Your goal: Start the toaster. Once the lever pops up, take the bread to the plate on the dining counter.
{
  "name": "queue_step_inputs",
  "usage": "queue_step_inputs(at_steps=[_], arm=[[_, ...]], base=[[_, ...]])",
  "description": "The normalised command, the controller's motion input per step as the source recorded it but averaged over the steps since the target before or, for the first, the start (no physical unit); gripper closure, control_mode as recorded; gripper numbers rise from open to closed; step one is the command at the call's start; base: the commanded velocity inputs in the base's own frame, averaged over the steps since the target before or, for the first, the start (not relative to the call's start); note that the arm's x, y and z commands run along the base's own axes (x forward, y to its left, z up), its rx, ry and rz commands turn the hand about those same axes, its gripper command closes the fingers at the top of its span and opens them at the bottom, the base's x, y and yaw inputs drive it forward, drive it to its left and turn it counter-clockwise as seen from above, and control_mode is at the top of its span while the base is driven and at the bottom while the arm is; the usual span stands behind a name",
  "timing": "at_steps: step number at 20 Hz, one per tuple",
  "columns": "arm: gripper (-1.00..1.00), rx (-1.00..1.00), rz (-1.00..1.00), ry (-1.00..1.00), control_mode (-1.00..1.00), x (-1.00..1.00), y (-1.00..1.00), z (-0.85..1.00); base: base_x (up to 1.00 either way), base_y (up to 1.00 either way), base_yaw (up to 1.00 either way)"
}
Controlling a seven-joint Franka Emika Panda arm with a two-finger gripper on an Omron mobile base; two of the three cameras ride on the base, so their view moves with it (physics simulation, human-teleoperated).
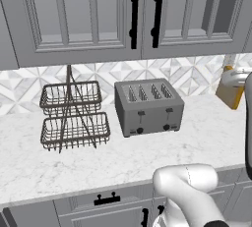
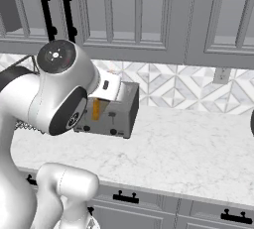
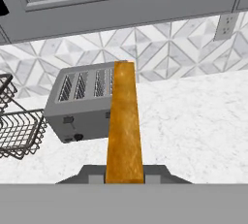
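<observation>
- Since the bread (image 3: 124, 121) stands edge-on between the gripper (image 3: 125, 177) tips at the bottom centre of the hand view, the claw is clenched on the slice, and the step in hand looks like the carry toward the plate.
- Raised at the right edge of the left base view, the golden slice hangs above the marble worktop (image 1: 147, 157), well apart from the toaster (image 1: 148, 107) at centre frame.
- All 4 slots of the toaster look empty, and its 2 front tabs sit at about the same height, so the toasting part appears finished.
- Only the lower end of the slice is pinched; most of it rises free toward the middle of the hand view. I judge a slow, smooth swing safest, with no sharp wrist rolls, because a thin slice could pivot or slip in the jaws.
- Neither plate nor dining counter lies before the cameras, so the base probably has to turn or drive away from the worktop first.
- Keep the slice high while turning, clear of the wire basket rack (image 1: 74, 115) at left centre of the left base view and the cabinet doors (image 1: 74, 14) along the top.
- On arrival, tilt the slice flat and lower it close to the plate before letting go, rather than dropping it on edge.
</observation>
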Motion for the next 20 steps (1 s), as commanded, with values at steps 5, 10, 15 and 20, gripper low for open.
queue_step_inputs(at_steps=[5, 10, 15, 20], arm=[[1.00, 0.00, 0.00, 0.00, 1.00, 0.00, 0.00, 0.00], [1.00, 0.00, 0.00, 0.00, 1.00, 0.00, 0.00, 0.00], [1.00, 0.00, 0.00, 0.00, 1.00, 0.00, 0.00, 0.00], [1.00, 0.00, 0.00, 0.00, 1.00, 0.00, 0.00, 0.00]], base=[[-0.11, 0.00, 0.00], [-0.89, -0.01, -0.20], [-0.91, -0.02, -0.45], [-0.14, 0.00, -0.93]])
